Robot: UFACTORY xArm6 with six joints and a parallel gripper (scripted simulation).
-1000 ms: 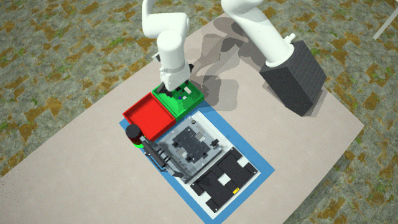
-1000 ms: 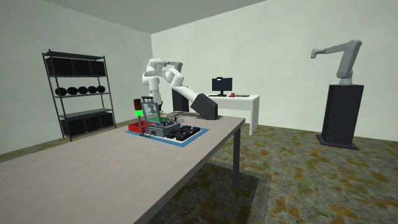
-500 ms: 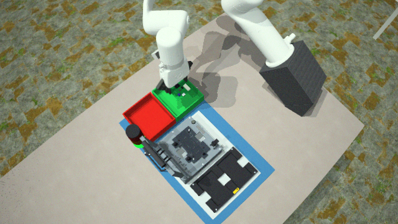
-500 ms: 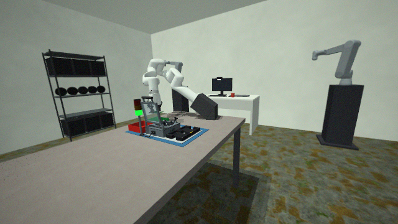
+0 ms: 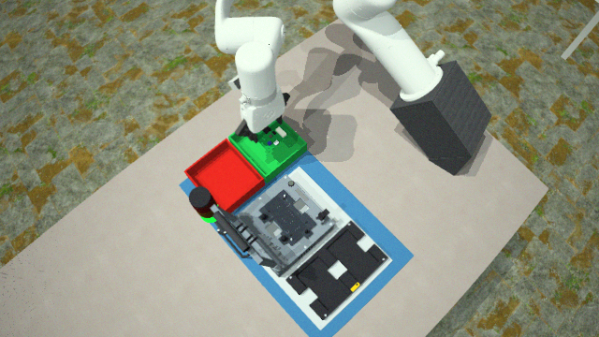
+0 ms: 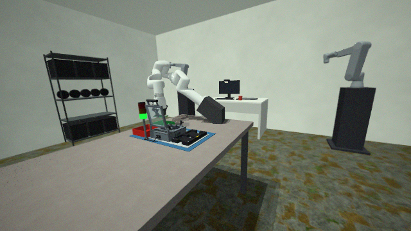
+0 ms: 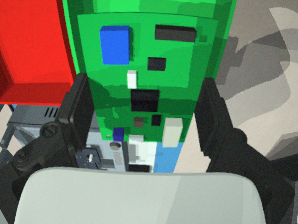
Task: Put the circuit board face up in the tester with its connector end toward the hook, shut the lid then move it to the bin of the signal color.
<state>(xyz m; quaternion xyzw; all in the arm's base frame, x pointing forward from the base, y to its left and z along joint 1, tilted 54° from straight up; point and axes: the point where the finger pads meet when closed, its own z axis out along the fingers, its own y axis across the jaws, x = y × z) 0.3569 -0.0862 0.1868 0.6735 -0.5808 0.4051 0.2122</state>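
Observation:
The green circuit board (image 7: 143,76) sits between my gripper's (image 7: 143,112) two black fingers, which are shut on its long edges. It hangs face up over the green bin (image 5: 266,152), its white connector (image 5: 281,130) toward the tester. In the overhead view the gripper (image 5: 262,136) is low over that bin. The red bin (image 5: 225,174) stands beside it, empty. The signal tower (image 5: 202,202) shows green at its base (image 6: 142,115). The tester (image 5: 285,225) stands with its lid (image 5: 239,234) raised and its plate bare.
The black tray (image 5: 337,271) lies on the white plate beyond the tester, both pockets empty. All stand on a blue bench mat (image 5: 374,234). The arm's dark base block (image 5: 442,117) stands at the table's far side.

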